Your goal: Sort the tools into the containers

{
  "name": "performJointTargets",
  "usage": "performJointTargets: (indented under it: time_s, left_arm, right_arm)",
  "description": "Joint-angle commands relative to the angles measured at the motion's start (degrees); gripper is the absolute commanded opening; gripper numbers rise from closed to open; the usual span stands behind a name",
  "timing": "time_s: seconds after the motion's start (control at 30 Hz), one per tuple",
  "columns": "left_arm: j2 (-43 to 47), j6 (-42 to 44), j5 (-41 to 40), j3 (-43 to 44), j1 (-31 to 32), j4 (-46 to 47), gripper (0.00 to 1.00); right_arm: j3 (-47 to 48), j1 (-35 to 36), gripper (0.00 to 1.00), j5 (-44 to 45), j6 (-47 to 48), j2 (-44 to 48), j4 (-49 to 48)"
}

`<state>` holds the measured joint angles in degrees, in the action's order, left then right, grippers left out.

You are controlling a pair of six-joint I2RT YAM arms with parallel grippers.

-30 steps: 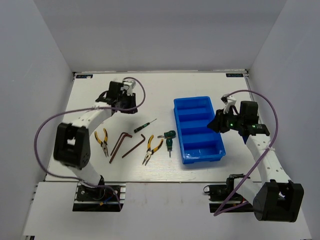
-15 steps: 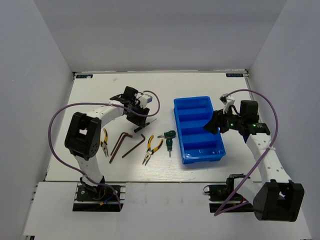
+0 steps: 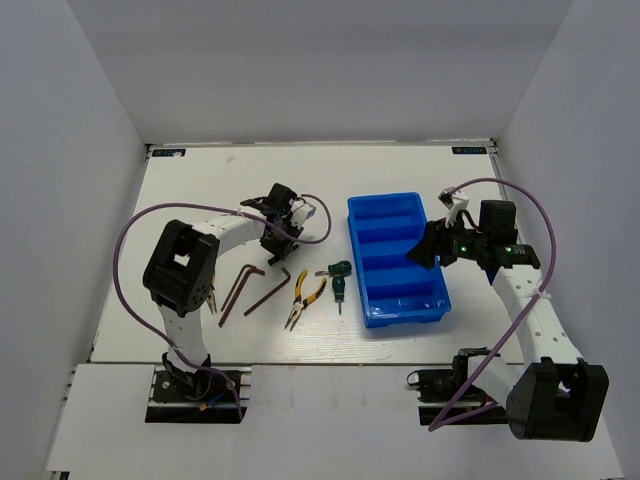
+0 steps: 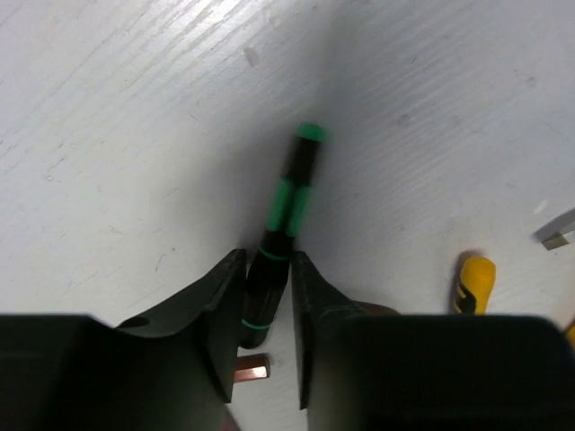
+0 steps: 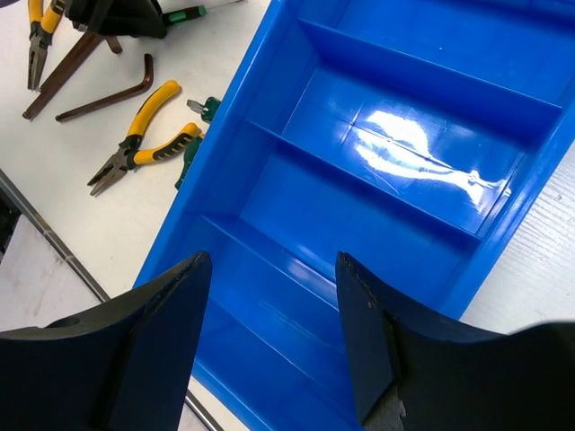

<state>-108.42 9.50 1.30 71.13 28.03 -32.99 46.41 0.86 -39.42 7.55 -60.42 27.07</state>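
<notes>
My left gripper [image 3: 280, 234] is down at the table, shut on the dark handle of the thin screwdriver [image 4: 289, 199], which has green bands and lies on the white table. The blue four-compartment tray [image 3: 386, 201] stands to the right and holds nothing. My right gripper [image 3: 426, 250] hovers open and empty over the tray's near compartments [image 5: 386, 206]. One yellow-handled pliers [image 3: 305, 297], three brown hex keys [image 3: 240, 284] and two stubby green-black tools [image 3: 338, 279] lie between the arms. The second pliers [image 3: 209, 292] is partly hidden by the left arm.
In the right wrist view, pliers [image 5: 139, 139], a hex key [image 5: 103, 99] and the stubby tools [image 5: 191, 139] lie just left of the tray. White walls enclose the table on three sides. The table's near edge runs just below the tray.
My left arm moved a little toward the front and down onto the screwdriver. The right arm barely moved.
</notes>
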Motion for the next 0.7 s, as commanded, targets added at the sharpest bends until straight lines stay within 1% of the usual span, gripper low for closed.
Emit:
performJointTargets:
  time_s: [0.0,0.07,0.13,0.2,0.27,0.3,0.33,0.37,0.4,0.43,0.47,0.5,0.53,0.57,0.6,0.67]
  left_arm:
    - [-1.0,-0.4,-3.7,0.1,0.0,-1.0,0.34]
    - [-1.6,-0.4,-3.7,0.1,0.0,-1.6,0.25]
    - [-2.6,-0.4,-3.7,0.1,0.0,-2.9,0.21]
    - [-3.4,-1.0,-4.4,0.1,0.5,-3.0,0.19]
    - [-3.4,-1.7,-5.5,2.1,0.5,-4.1,0.11]
    - [-3.4,-2.5,-6.9,3.0,0.5,-4.1,0.07]
    - [-2.9,-2.5,-6.9,5.6,0.5,-4.6,0.01]
    - [-1.4,-3.2,-6.9,6.9,0.5,-4.6,0.00]
    - [-0.3,-3.2,-5.9,8.2,0.5,-3.8,0.00]
    - [2.0,-3.2,-4.8,10.1,1.1,-1.2,0.00]
    - [3.1,-3.2,-1.9,10.8,1.1,0.7,0.00]
    - [3.8,-3.2,-0.2,11.6,1.1,2.2,0.00]
    - [4.4,-2.4,1.5,13.4,1.8,4.8,0.00]
    - [4.4,-1.8,3.7,14.2,1.8,6.3,0.00]
    - [5.0,-1.0,9.1,15.0,2.3,7.5,0.00]
    - [5.5,0.5,12.4,16.3,2.8,12.3,0.00]
  right_arm:
    - [2.5,0.3,0.64,-1.9,0.2,0.0,0.3]
    - [2.5,0.3,0.64,-2.0,0.2,0.2,0.3]
    - [2.5,0.3,0.64,-1.8,0.2,0.3,0.4]
    - [2.5,0.3,0.64,-1.8,0.1,0.4,0.3]
    - [2.5,0.3,0.64,-2.1,0.1,0.5,0.4]
    - [2.5,0.2,0.71,-2.0,0.2,0.5,0.5]
    - [2.5,0.1,0.75,-2.1,0.3,0.5,0.4]
    - [2.4,0.2,0.78,-2.3,0.3,0.5,0.5]
    - [2.5,0.2,0.74,-2.9,0.5,0.6,0.5]
    - [2.5,0.3,0.61,-4.2,1.1,0.1,0.5]
    - [2.1,0.2,0.39,-5.2,2.2,0.0,0.6]
    - [1.7,0.2,0.09,-7.7,2.8,0.1,0.4]
    - [1.5,0.1,0.00,-8.0,3.0,0.0,0.3]
    - [1.4,0.1,0.00,-8.1,3.6,0.1,0.3]
    - [1.4,0.2,0.00,-8.0,3.9,0.5,0.3]
    - [1.1,0.3,0.00,-4.1,4.5,1.1,0.1]
